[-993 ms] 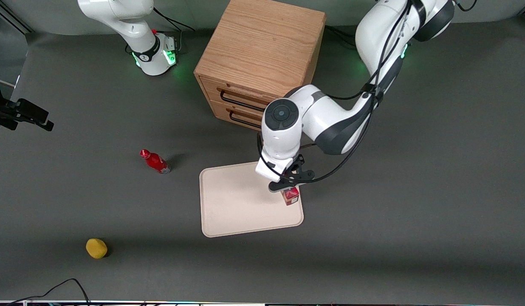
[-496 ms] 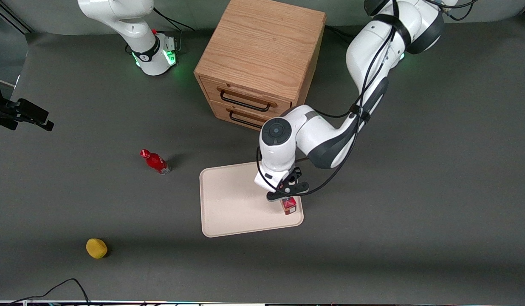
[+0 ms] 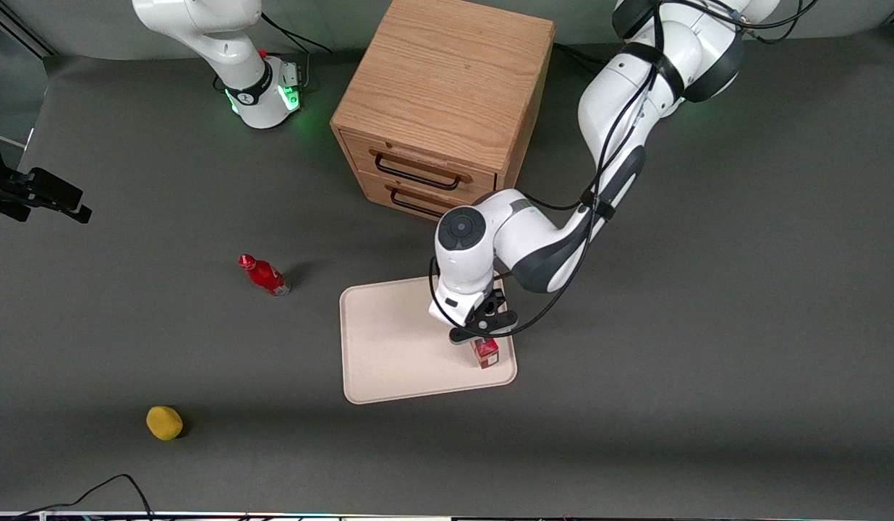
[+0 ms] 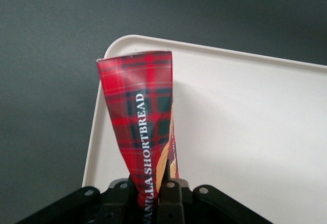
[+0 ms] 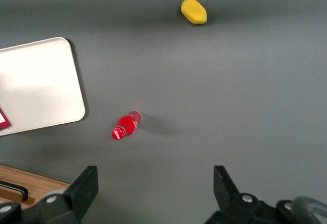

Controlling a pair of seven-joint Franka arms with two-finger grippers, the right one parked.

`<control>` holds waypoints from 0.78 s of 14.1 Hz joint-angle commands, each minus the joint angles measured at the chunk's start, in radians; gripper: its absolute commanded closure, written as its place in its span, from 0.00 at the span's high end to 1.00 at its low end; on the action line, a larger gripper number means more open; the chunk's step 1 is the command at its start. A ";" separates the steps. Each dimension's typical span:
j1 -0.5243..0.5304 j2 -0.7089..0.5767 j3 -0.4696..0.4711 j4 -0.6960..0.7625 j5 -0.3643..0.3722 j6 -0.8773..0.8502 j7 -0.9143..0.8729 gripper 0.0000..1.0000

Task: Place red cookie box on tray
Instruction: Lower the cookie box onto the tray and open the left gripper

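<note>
Where the tray lies on the dark worktop, just in front of the wooden drawer cabinet, found the left arm's gripper poised over the tray corner nearest the front camera, toward the working arm's end. Fingers closed narrow on the red cookie box, clamping one end of it. Box held upright, long axis pointing down at the tray. Lower end over the tray corner, as seen from the wrist camera; contact with the tray surface cannot be confirmed. Tartan pattern noted on the box face, with white lettering reading "VANILLA SHORTBREAD" along its length and a tan cookie picture along one edge. Tray cream-white, low-rimmed, rounded at the corners, carrying nothing else.

Elsewhere on the worktop: small red bottle with red cap, lying tilted beside the tray toward the parked arm's end, apart from it. Yellow object, rounded, nearer the front camera than the bottle and well apart from the tray. Cabinet drawers both closed, each with a dark handle.
</note>
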 commanded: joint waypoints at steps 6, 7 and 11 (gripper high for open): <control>-0.013 0.013 0.034 -0.034 0.046 0.086 -0.043 0.00; -0.013 0.014 0.036 -0.036 0.046 0.095 -0.044 0.04; -0.011 0.019 0.036 -0.039 0.045 0.108 -0.055 0.77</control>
